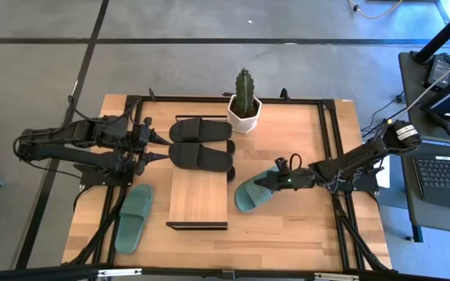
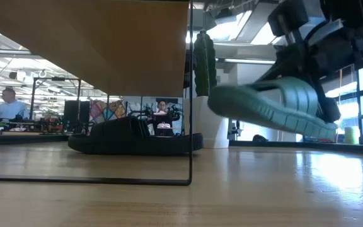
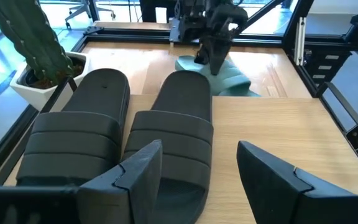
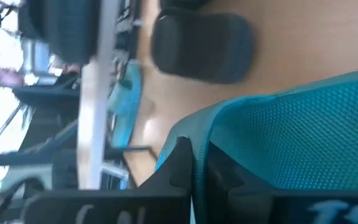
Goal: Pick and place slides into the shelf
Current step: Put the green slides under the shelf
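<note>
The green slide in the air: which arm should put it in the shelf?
The right. Its tool is shut on the green slide, lifted beside the shelf. The left tool is open, holding nothing.

The wooden bench [image 1: 287,226] carries the shelf [image 1: 198,197], between the left claw [image 1: 162,148] and the right claw [image 1: 281,181]. Two black slides [image 1: 200,142] lie just beside the left claw, a potted cactus [image 1: 244,101] beyond them. One green slide [image 1: 134,218] lies flat near the left claw.
</note>
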Robot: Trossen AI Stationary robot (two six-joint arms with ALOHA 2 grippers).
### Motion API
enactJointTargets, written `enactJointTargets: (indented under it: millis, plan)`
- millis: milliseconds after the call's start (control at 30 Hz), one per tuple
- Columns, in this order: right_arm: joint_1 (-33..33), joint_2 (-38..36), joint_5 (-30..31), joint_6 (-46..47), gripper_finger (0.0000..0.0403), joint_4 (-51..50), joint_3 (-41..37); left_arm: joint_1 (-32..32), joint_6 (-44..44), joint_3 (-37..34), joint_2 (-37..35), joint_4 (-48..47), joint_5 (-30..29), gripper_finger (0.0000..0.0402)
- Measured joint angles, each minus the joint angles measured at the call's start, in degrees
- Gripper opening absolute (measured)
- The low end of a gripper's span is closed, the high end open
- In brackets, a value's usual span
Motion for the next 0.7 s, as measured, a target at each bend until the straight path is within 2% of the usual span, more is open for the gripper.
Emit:
enactJointTargets:
  millis: [133, 300, 400, 600, 700]
  plan:
    - [0.63, 4.36, 3.64, 5.46, 0.0016, 0.0, 0.75, 0.02, -0.53, 0.0, 0.0, 0.02, 0.0, 0.0199]
    - [0.63, 9.23, 5.13, 10.28, 0.0016, 0.47, 0.88, 0.0, -3.32, 0.0, 0.0, 0.01, 0.9, 0.0199]
    - [0.63, 11.5, 7.79, 12.62, 0.0016, 3.48, 0.89, 0.02, -3.43, 0.0, 0.0, 0.0, 0.9, 0.0199]
    - [0.66, 14.59, 12.99, 14.31, 0.0023, 5.97, 2.09, 0.02, -3.36, 0.0, 0.0, -0.02, 0.9, 0.0199]
    - [0.61, 15.62, 13.54, 13.98, 0.003, 5.13, 3.42, 0.02, -3.32, 0.0, 0.0, -0.03, 0.9, 0.0199]
